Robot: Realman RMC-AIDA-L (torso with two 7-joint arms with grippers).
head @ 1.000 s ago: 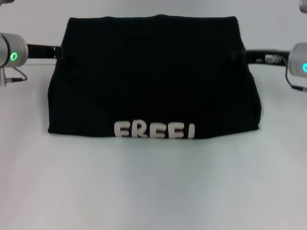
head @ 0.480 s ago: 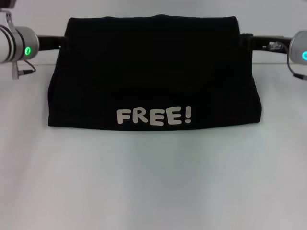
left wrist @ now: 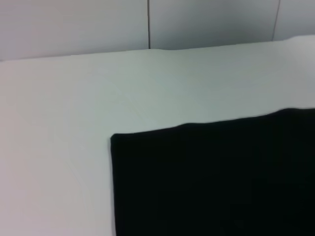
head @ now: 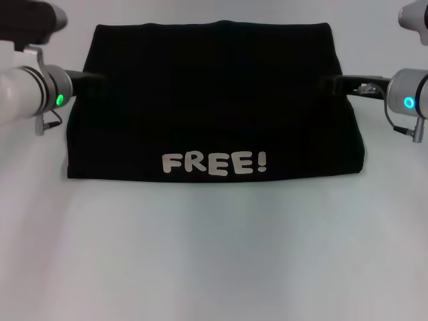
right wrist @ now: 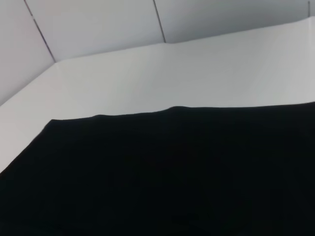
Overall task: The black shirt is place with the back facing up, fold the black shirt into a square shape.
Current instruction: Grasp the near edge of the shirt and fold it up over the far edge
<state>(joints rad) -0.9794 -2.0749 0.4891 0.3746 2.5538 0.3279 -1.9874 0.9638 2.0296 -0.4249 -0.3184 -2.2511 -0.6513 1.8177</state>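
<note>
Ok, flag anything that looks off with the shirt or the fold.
The black shirt shows a white "FREE!" print along its near edge. The fold is wider than deep, and the near edge runs wider than the far, so not square yet. The left gripper and right gripper sit at its sides.

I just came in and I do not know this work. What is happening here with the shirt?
A two-armed robot is folding a black shirt on a white table. The left hand is at the shirt's left edge and the right hand at its right edge, about halfway along the sides. The shirt lies partly folded, a wide block with the white word "FREE!" showing near the front edge.
</note>
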